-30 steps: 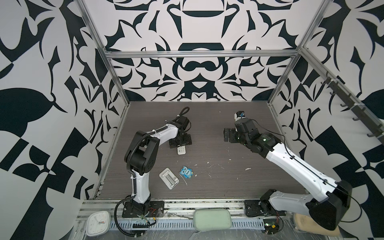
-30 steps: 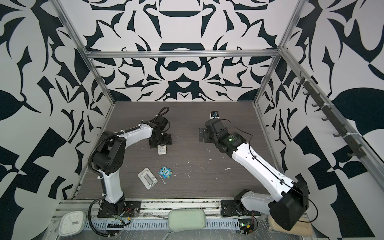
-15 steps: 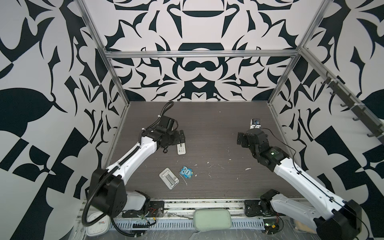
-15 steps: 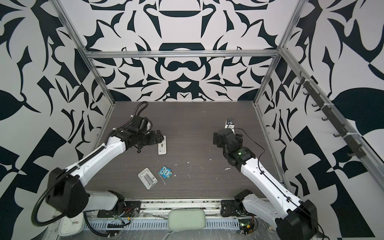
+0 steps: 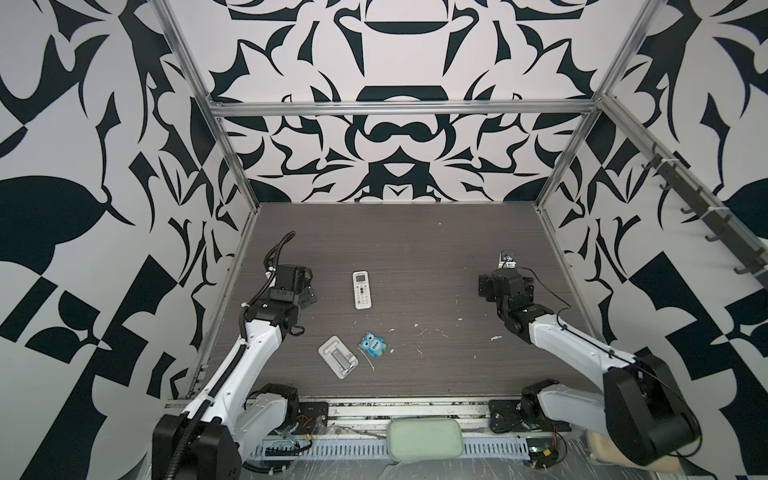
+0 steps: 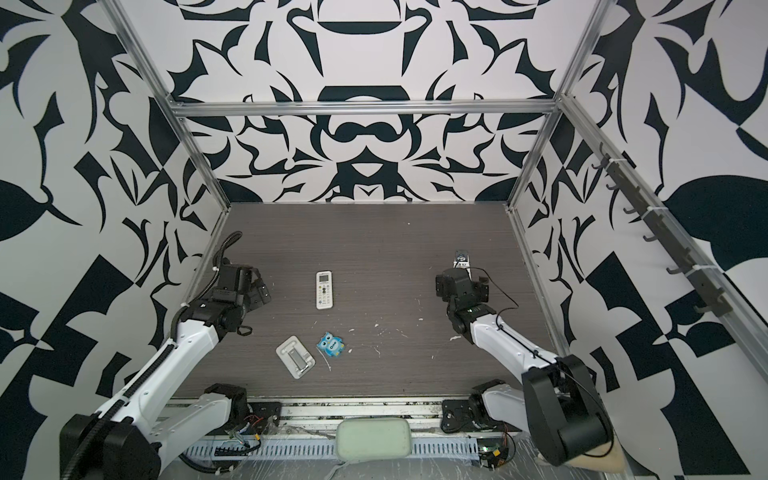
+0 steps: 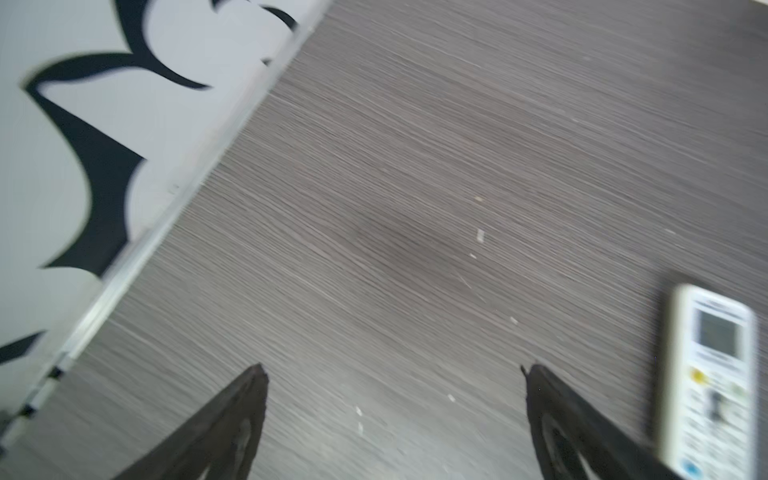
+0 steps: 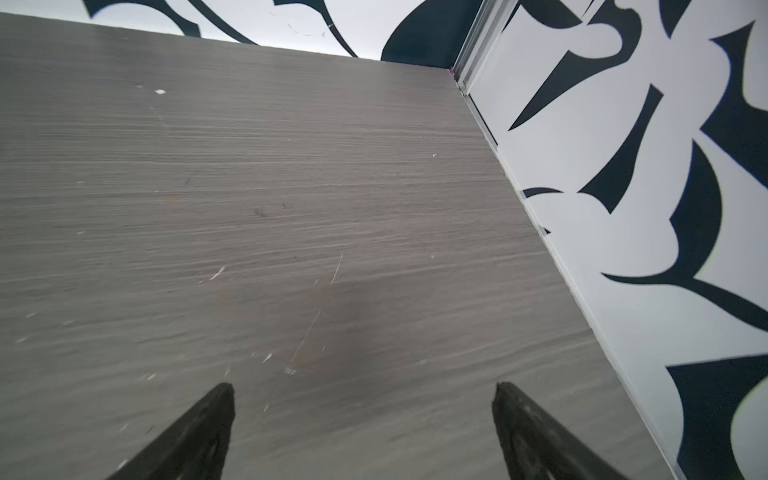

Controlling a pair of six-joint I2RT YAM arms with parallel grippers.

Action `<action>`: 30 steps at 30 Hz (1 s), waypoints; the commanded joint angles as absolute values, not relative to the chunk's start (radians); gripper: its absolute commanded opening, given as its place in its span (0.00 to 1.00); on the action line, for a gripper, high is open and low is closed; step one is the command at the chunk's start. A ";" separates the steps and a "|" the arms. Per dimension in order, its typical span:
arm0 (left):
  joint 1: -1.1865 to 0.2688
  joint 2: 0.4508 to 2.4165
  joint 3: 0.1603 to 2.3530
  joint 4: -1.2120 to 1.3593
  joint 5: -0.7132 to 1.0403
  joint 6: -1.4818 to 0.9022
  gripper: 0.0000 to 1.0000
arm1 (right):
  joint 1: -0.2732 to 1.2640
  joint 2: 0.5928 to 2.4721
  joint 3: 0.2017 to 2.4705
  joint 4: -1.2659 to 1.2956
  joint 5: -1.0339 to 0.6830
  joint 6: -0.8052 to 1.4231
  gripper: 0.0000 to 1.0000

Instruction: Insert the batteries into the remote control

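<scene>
One remote control [image 5: 361, 289] (screen up), one tray [image 5: 327, 345], one owl [image 5: 373, 344]; left gripper [image 7: 392, 374], right gripper [image 8: 363, 390] jaws apart.

The left gripper [image 7: 392, 368] stands with jaws spread wide, nothing between them. The right gripper [image 8: 363, 384] is likewise wide apart and empty. The left arm [image 5: 257, 345] and the right arm [image 5: 573, 345] reach forward from their bases, wrists well apart.
</scene>
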State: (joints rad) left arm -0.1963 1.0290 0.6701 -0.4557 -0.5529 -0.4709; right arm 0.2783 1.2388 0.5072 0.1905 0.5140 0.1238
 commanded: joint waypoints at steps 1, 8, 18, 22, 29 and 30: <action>-0.182 1.078 0.627 -0.245 -0.690 -0.358 0.99 | 0.246 1.318 0.547 0.330 0.505 0.030 1.00; -0.115 1.217 0.518 0.206 -0.610 -0.181 0.99 | 0.185 1.462 0.515 0.586 0.364 -0.031 1.00; -0.043 1.420 0.427 0.693 -0.432 -0.108 0.99 | 0.130 1.521 0.436 0.749 0.284 0.000 1.00; -0.018 1.523 0.410 0.848 -0.375 -0.084 0.99 | 0.109 1.538 0.362 0.877 0.233 0.007 1.00; 0.036 1.557 0.365 0.935 -0.292 -0.124 0.99 | 0.097 1.553 0.360 0.898 0.239 0.017 1.00; 0.037 1.559 0.364 0.937 -0.292 -0.124 0.99 | 0.098 1.557 0.359 0.906 0.240 0.018 1.00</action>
State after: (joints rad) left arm 0.0315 1.5581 0.3664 0.8448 -0.3340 -0.1146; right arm 0.0994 1.5700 0.3492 0.8452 0.2474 0.0025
